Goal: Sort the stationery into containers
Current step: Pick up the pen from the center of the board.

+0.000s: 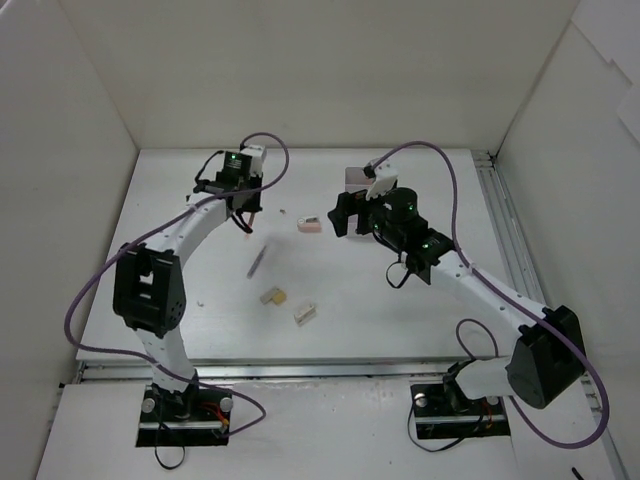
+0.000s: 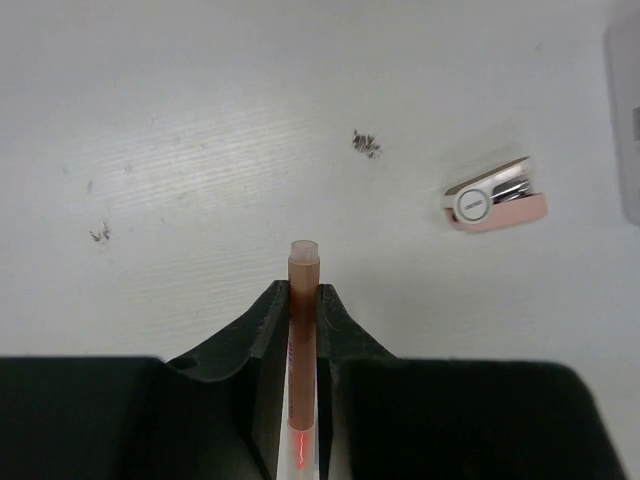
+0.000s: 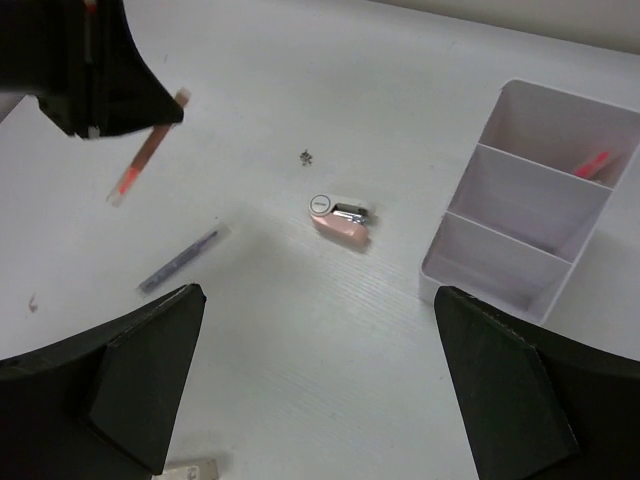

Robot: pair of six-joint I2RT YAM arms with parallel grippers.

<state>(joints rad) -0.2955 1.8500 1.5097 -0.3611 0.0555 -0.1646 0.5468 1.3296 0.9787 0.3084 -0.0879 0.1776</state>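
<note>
Hovering left of the white box in the top view, the left gripper is hanging above the table. Its wrist view is showing jaws clamped on an orange-pink pen. The right wrist view is showing the right gripper gaping wide, empty, beside the box.

Table: matt white, finely grained. Box: smooth white plastic. Pen: translucent plastic. Pink block at two o'clock: glossy metal clip.

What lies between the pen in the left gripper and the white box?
One small pink-and-silver item lies between the pen and the white box; the right wrist view shows it.
</note>
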